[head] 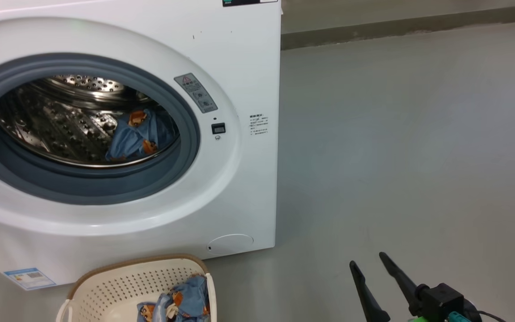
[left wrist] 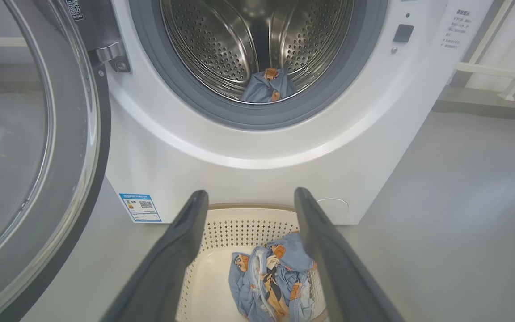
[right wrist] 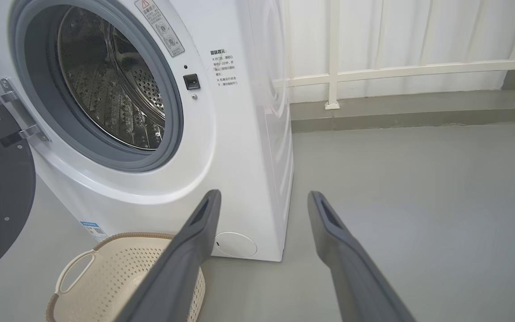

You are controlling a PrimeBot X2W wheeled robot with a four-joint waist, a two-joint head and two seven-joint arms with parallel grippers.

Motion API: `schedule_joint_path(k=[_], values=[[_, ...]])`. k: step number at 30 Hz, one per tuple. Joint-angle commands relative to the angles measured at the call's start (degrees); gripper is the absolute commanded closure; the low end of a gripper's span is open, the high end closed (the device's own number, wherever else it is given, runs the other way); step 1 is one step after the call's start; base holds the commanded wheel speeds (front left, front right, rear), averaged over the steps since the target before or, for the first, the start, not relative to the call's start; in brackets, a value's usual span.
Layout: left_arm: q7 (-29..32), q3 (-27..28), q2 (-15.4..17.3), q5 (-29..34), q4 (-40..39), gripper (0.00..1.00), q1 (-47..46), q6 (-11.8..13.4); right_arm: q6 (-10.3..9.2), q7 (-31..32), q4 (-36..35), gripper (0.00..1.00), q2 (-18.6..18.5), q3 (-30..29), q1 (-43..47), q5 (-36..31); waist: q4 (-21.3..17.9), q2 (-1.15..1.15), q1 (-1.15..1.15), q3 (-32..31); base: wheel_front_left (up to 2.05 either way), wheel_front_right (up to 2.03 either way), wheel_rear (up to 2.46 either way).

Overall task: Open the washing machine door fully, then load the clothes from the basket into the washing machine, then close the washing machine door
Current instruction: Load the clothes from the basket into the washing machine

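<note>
the left fingers [left wrist: 181, 241] stand spread wide with nothing between them, poised above the basket [left wrist: 239, 230]. framed between them, below their tips, lies the rest of the clothes [left wrist: 271, 281]: a crumpled blue bundle with orange-brown print, heaped toward the side of the basket under the right-hand finger. beyond the fingertips rises the washing machine [left wrist: 248, 174], and further up one garment [left wrist: 266, 87] already sits at the bottom of the drum [left wrist: 221, 49]. the washing machine door [left wrist: 29, 147] is swung open off to the left of these fingers, clear of the way in. the right fingers [right wrist: 192, 241] are likewise spread and empty, held over the floor [right wrist: 418, 201], with the basket below and to their left.

the bundle looks light, limp and a little slippery. it will likely sag and trail once lifted, and could catch on the basket rim. the best hold seems to be the thickest raised fold in the middle of the heap, one finger down each side, closing deep enough to pinch several layers. a loose edge would probably slide free.
</note>
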Motion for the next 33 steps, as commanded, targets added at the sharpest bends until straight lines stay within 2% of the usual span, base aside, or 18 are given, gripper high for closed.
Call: schedule_joint_path(k=[1, 16, 26, 33], values=[[-0.37, 1.58, 0.17, -0.61, -0.86, 0.00, -2.37, -0.29, 0.35, -0.28, -1.98, 0.00, 0.04, 0.87, -0.87, -0.84, 0.38, 0.00, 0.00, 0.64, 0.00, 0.00, 0.00], [-0.37, 1.63, 0.17, -1.37, 0.73, 0.00, -5.41, -2.33, 0.35, -0.28, -5.56, 0.00, 0.04, -0.19, -2.40, -3.18, 2.57, 0.00, 0.00, 5.94, 0.00, 0.00, 0.00], [-0.37, 1.22, 0.23, -1.48, 2.34, 0.00, -10.35, -3.79, 0.35, -0.28, -6.24, 0.00, 0.04, 0.63, -5.15, -3.54, 3.29, 0.00, 0.00, 13.30, 0.00, 0.00, 0.00], [-0.37, -2.27, 3.61, -6.04, 5.48, 0.00, -15.70, -3.91, 0.35, -0.28, -6.14, 0.00, 0.04, 2.30, -7.06, -3.18, 2.31, 0.00, 0.00, 19.64, 0.00, 0.00, 0.00]])
